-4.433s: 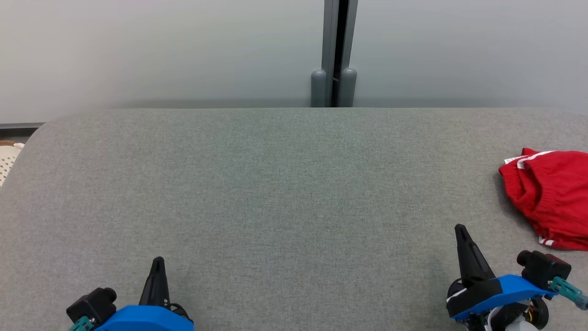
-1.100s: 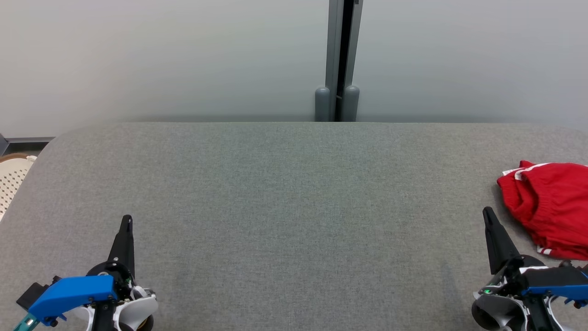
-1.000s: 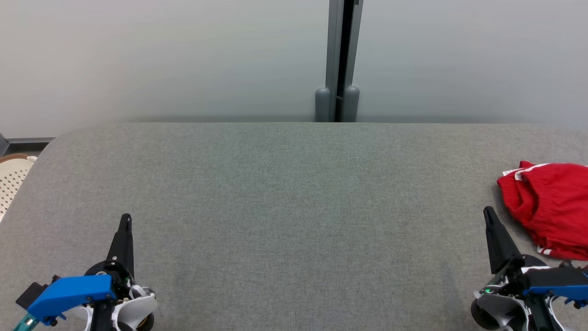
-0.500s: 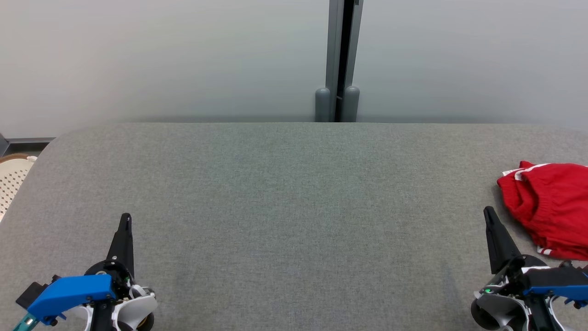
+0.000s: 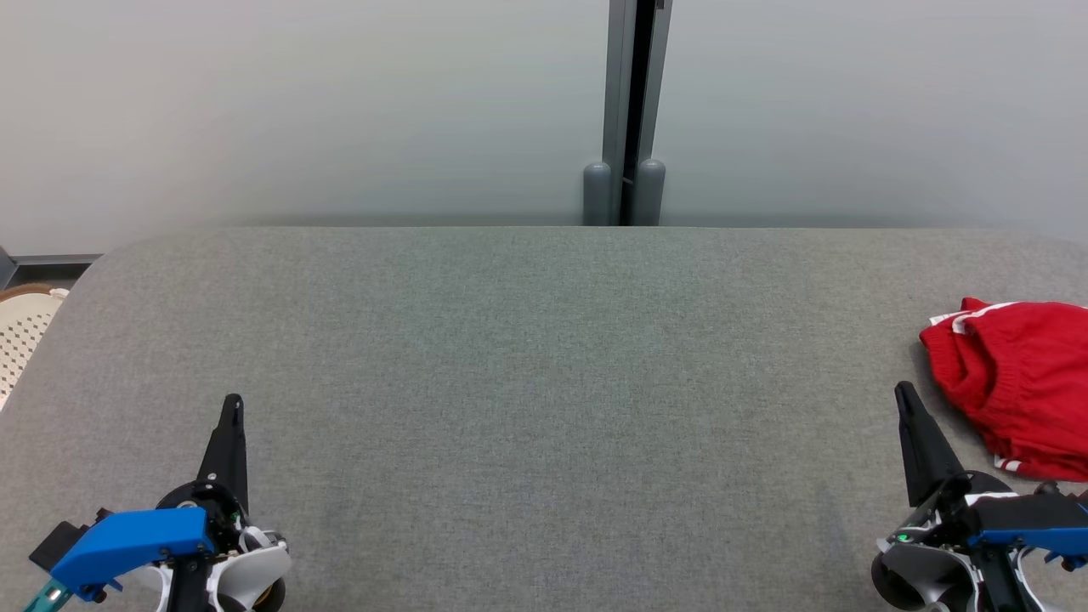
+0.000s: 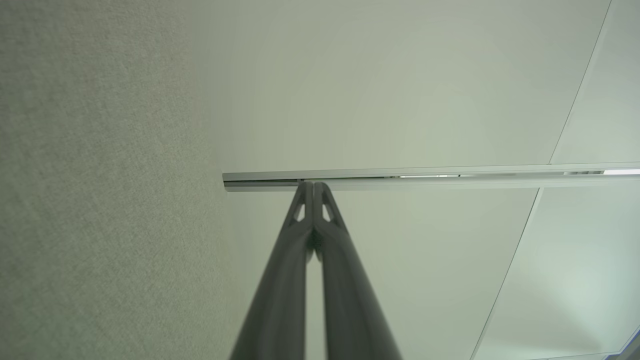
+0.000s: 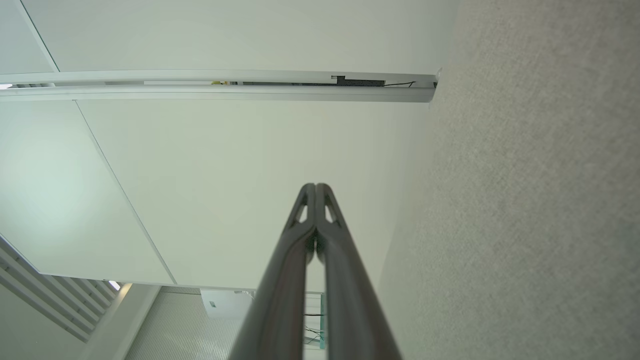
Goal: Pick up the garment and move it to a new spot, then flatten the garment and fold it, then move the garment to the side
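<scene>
Right gripper (image 5: 903, 393): fingers pressed together, empty, just left of the red shorts (image 5: 1011, 382), apparently backed off so the fold lies undisturbed.
Left gripper (image 5: 233, 403): closed too, empty, near left.
Red shorts: bundled at the grey table's (image 5: 544, 357) right edge.
Long axis: roughly near-to-far, leaning right; waist direction unclear.

Head camera high above grey table (image 5: 510, 382); both wrist cameras low along it, toward shared wall (image 5: 255, 102).

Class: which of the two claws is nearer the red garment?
The right claw, at the lower right, its tip close beside the garment but apart from it. The left claw is far across the table, at the lower left.
</scene>
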`<state>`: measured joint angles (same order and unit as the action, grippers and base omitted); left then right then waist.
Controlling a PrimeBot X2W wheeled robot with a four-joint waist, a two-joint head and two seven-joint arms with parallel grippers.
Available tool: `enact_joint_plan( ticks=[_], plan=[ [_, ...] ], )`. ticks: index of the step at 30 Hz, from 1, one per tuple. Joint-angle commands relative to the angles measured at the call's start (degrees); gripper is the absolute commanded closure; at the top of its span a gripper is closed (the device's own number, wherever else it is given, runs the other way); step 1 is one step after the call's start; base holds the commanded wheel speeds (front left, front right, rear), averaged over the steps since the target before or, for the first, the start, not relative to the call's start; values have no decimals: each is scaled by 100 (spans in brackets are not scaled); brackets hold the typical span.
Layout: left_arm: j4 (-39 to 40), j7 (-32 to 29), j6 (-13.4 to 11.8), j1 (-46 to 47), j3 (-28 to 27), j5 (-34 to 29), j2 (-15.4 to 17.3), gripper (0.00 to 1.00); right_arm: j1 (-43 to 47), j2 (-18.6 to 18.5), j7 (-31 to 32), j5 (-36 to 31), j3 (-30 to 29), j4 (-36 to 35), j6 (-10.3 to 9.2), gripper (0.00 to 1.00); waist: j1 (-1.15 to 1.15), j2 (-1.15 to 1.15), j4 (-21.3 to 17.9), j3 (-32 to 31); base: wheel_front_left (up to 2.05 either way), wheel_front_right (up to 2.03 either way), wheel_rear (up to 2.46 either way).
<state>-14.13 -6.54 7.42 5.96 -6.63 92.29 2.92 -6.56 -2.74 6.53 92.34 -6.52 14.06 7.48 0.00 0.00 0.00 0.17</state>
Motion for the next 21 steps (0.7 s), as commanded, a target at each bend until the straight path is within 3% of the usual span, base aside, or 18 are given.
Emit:
enact_joint_plan(
  ticks=[1,21],
  plan=[
    [23,-24,25,54,-14,17,-14,100,69,-25,21,15,-13,-19,2,100,0,0,0,0,0,0,0],
    [24,-22,25,53,-12,19,-13,100,68,-25,20,16,-12,-19,2,100,0,0,0,0,0,0,0]
  ],
)
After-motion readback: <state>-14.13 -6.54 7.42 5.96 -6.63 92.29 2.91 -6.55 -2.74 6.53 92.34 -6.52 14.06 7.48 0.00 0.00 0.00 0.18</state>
